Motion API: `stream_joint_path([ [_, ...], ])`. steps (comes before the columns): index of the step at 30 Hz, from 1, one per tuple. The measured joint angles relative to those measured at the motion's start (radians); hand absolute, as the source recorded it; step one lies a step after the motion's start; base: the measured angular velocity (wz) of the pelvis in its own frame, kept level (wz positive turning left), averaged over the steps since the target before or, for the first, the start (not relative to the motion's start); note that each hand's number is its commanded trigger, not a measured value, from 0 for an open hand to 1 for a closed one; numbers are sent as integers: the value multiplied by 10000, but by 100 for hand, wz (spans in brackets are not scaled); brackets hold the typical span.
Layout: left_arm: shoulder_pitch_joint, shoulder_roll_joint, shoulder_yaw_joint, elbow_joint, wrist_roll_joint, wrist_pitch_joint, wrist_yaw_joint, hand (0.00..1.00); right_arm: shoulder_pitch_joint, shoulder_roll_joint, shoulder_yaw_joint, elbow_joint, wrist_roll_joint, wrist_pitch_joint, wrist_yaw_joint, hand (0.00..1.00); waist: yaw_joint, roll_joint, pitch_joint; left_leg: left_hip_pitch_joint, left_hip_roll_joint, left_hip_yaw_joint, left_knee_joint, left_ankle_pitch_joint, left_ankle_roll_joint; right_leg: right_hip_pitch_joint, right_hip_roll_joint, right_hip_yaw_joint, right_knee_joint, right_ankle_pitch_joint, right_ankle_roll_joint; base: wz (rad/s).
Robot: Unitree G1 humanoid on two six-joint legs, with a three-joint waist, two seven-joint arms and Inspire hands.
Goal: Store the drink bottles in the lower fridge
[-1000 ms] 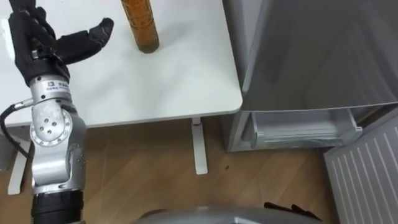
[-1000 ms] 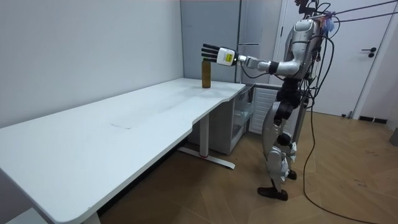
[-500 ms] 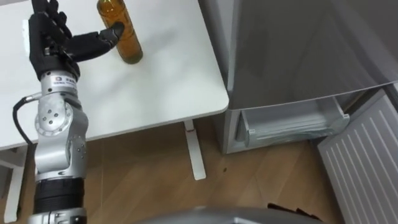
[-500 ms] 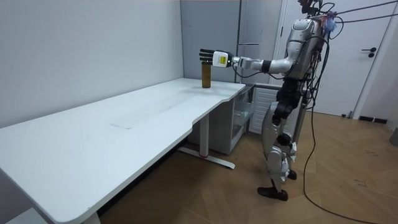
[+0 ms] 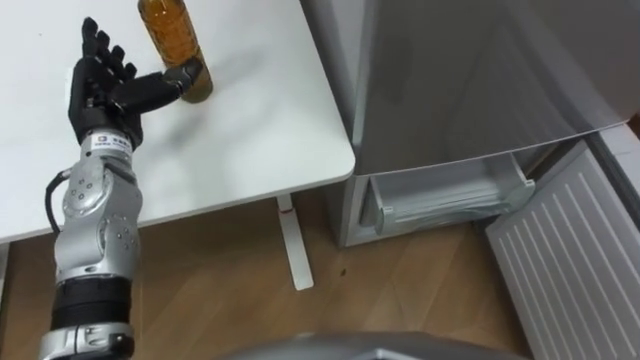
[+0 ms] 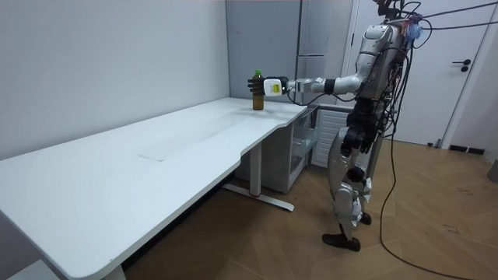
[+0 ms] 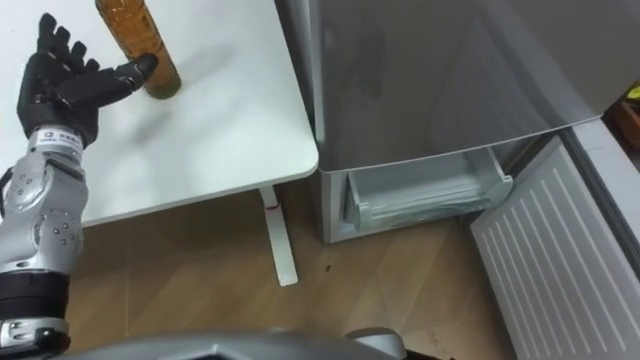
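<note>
Left hand point(image 5: 102, 98) now beside bottle point(image 5: 170, 40); thumb at its mid-height, bottle top cropped.

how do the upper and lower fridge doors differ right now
The upper fridge door is shut, showing a smooth grey face; the lower fridge door is swung open, showing a white ribbed inner side. The upper hides its compartment; the lower leaves a drawer exposed. Both belong to one fridge beside the table.
</note>
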Motion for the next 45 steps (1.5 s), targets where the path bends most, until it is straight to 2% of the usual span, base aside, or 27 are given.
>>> stream_joint_path([
  [1, -123, 24, -1, 165, -43, 1, 3, 0, -3, -46, 22, -6, -231, 23, -37, 0, -59, 29, -18, 1, 0, 0, -8, 0, 0, 0, 0, -1, 4, 0, 0, 0],
  [4, -309, 76, -3, 528, -80, 6, 2, 0, 38, -165, 22, -28, -561, 49, -166, 0, -127, 184, 4, 32, -1, 38, -69, 7, -6, -30, 0, 10, 4, 0, 0, -5],
  [5, -326, 77, -7, 620, -77, 39, 2, 0, 78, -198, 24, -47, -695, 96, -235, 0, -142, 262, -47, 35, 0, 49, -96, 18, -18, -56, 3, 15, 5, 0, 0, -7],
  [7, -420, 89, -12, 784, -78, 61, -3, 0, 96, -233, 22, -44, -740, 230, -284, 0, -134, 286, -66, 112, -8, 102, -167, 78, -32, -83, 3, 46, 12, 1, -1, -9],
  [12, -704, 286, -9, 1182, -80, 140, -15, 0, 116, -235, 15, -54, -955, 408, -334, 0, -137, 261, -52, 180, 3, 166, -226, 119, -53, -83, 19, 104, 13, 4, -7, -6],
  [16, -842, 397, -6, 1270, -94, 335, -10, 0, 116, -234, 17, -55, -1076, 733, -334, 0, -110, 196, -15, 177, 9, 220, -245, 115, -51, -135, 26, 192, 24, 9, -16, -5],
  [20, -848, 560, -6, 1269, -93, 586, -6, 0, 215, -235, 16, -115, -1248, 1014, -334, 0, -108, 252, -51, 178, 28, 230, -250, 111, -55, -151, 45, 214, 24, 14, -23, 0],
  [24, -881, 837, -6, 1269, -90, 643, 9, 0, 211, -237, -11, -113, -1683, 1086, -329, 0, -120, 273, -63, 179, 32, 250, -240, 110, -57, -157, 56, 280, 26, 14, -24, -1],
  [26, -919, 1069, -7, 1271, -96, 643, 9, 0, 170, -238, -14, -114, -1853, 1081, -314, 0, -128, 283, -58, 189, 31, 278, -234, 110, -57, -153, 55, 309, 26, 17, -27, -2],
  [34, -1034, 1313, -6, 1540, -43, 661, -3, 0, 135, -241, -96, -341, -2261, 1114, -260, 0, -125, 405, -33, 187, 36, 324, -317, 112, -54, -162, 63, 370, 59, 17, -29, -1],
  [41, -1824, 1584, 289, 2607, 40, 855, -190, 0, 41, -250, -409, -373, -2672, 1091, -203, 0, -105, 461, -40, 180, 38, 420, -277, 116, -49, -254, 72, 514, 178, 17, -29, -6],
  [45, -1943, 1707, 343, 2755, 51, 866, -288, 0, 4, -249, -468, -326, -2669, 1092, -130, 0, -116, 483, -43, 192, 38, 438, -282, 116, -50, -298, 72, 541, 176, 17, -29, -1],
])
